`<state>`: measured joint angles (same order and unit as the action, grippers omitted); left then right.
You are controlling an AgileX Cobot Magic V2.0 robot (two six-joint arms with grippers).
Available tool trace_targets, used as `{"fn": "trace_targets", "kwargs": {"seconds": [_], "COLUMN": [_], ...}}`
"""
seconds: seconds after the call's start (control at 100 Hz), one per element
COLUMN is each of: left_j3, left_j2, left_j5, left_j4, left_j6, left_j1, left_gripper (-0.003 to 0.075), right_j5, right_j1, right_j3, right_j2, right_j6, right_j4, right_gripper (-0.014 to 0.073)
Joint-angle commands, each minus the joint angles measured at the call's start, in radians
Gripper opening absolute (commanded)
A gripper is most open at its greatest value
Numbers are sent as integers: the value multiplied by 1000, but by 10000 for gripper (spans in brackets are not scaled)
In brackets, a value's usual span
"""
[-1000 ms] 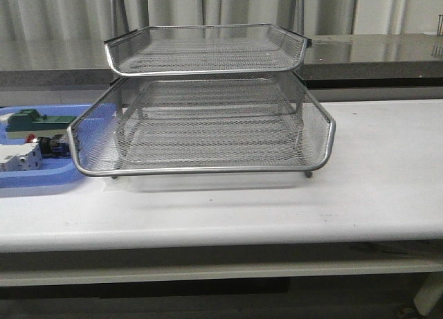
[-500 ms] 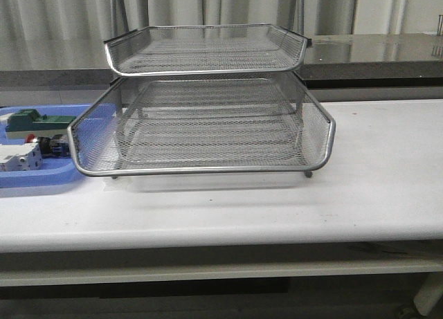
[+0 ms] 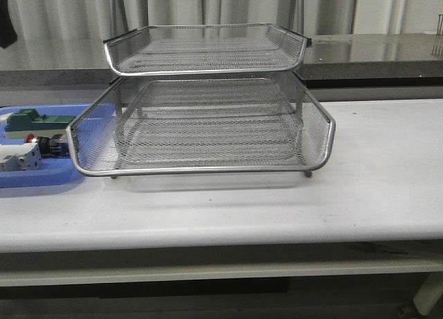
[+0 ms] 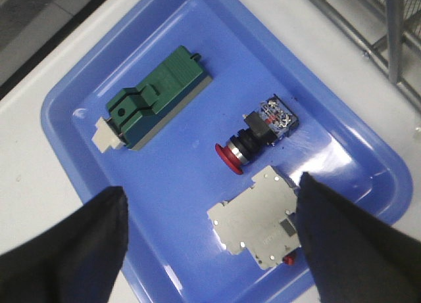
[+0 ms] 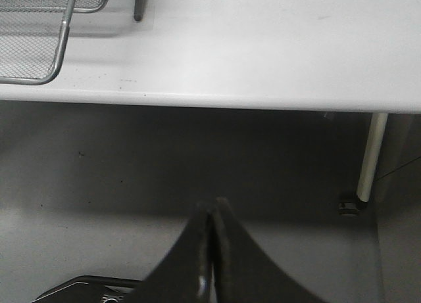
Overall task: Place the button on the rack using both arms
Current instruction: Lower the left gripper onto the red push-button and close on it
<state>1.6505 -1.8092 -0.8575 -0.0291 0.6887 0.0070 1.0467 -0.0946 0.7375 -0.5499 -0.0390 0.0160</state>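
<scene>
The button point(image 4: 253, 137), with its red cap and black body, lies on its side in a blue tray point(image 4: 164, 185), between a green block and a white breaker. In the front view the button point(image 3: 48, 144) shows at the far left, beside the rack point(image 3: 208, 170). My left gripper point(image 4: 210, 183) hangs open above the tray, and nothing is between its fingers; the button lies just beyond the fingertips. A black part of the left arm point(image 3: 5, 14) shows in the front view's top left corner. My right gripper point(image 5: 212, 203) is shut and empty, out beyond the table's front edge.
A green-and-cream block point(image 4: 154, 96) and a white breaker point(image 4: 263, 214) share the blue tray point(image 3: 41, 175). The rack's lower tray juts forward beside it. A rack corner point(image 5: 62, 46) and a table leg point(image 5: 368, 165) show in the right wrist view.
A black part of the left arm has come into the front view at the top left. The rack and the tray's contents stay about where they were.
</scene>
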Motion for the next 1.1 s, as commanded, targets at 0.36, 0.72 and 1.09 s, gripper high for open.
{"fn": "trace_targets", "kwargs": {"seconds": [0.36,0.72,1.09], "left_j3": [317,319,319], "left_j2": [-280,-387,-433], "left_j5": [-72,-36,-4], "left_j4": [-37,-35,-35], "left_j6": [191,240,242], "left_j1": [-49,-61,-61], "left_gripper": [520,521,521], "right_j5": [-52,-52,-52], "right_j1": [7,7,7], "right_j3": [34,34,34], "right_j2": [-3,-3,-3], "right_j6": [3,3,3], "right_j4": [-8,-8,-8], "right_gripper": [-68,-68,-68]}}
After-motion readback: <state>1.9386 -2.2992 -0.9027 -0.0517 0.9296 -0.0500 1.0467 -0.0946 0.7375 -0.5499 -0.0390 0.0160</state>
